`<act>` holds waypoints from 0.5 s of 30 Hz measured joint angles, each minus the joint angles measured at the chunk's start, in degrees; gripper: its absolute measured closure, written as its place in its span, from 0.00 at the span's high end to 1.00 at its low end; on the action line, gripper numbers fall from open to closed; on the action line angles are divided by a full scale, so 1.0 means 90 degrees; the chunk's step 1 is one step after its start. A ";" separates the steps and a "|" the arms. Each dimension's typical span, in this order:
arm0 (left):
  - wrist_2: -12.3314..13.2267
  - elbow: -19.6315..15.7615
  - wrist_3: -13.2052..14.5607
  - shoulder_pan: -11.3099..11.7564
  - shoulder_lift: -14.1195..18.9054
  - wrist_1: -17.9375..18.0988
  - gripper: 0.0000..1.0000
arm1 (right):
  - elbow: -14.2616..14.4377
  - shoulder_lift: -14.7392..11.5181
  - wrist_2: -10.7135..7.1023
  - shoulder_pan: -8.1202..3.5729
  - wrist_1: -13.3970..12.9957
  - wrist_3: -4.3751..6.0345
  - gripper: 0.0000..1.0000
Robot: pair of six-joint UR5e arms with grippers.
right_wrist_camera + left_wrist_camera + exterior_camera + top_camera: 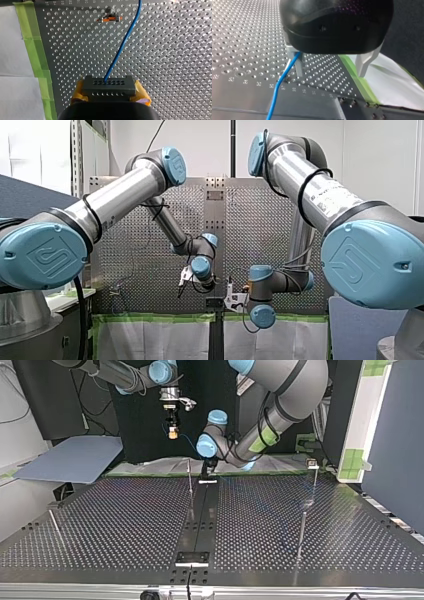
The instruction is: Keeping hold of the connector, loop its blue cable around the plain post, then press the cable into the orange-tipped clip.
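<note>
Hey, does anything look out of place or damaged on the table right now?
Nothing stands out. My right gripper holds the connector squarely. The blue cable runs unkinked and is not yet in the orange-tipped clip.

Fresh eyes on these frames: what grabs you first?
The bright blue cable stands out. It rises from the dark connector clamped between the yellow pads of my right gripper and runs ahead beside the orange-tipped clip on the perforated table. In the left wrist view it passes close by one finger of my left gripper, whose fingers stand wide apart.
</note>
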 joint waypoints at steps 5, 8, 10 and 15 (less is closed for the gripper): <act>0.0281 -0.0154 -0.0279 0.0042 0.0001 0.0214 1.00 | -0.0002 0.0000 0.0000 -0.0010 -0.0013 0.0000 0.00; 0.0477 -0.0190 -0.0411 0.0042 0.0001 0.0297 1.00 | -0.0003 0.0000 0.0000 -0.0021 -0.0021 0.0000 0.00; 0.0619 -0.0199 -0.0467 0.0042 0.0002 0.0314 1.00 | -0.0006 0.0000 -0.0002 -0.0025 -0.0028 0.0000 0.00; 0.0916 -0.0234 -0.0498 0.0038 0.0002 0.0324 1.00 | -0.0008 0.0002 -0.0007 -0.0028 -0.0038 0.0009 0.00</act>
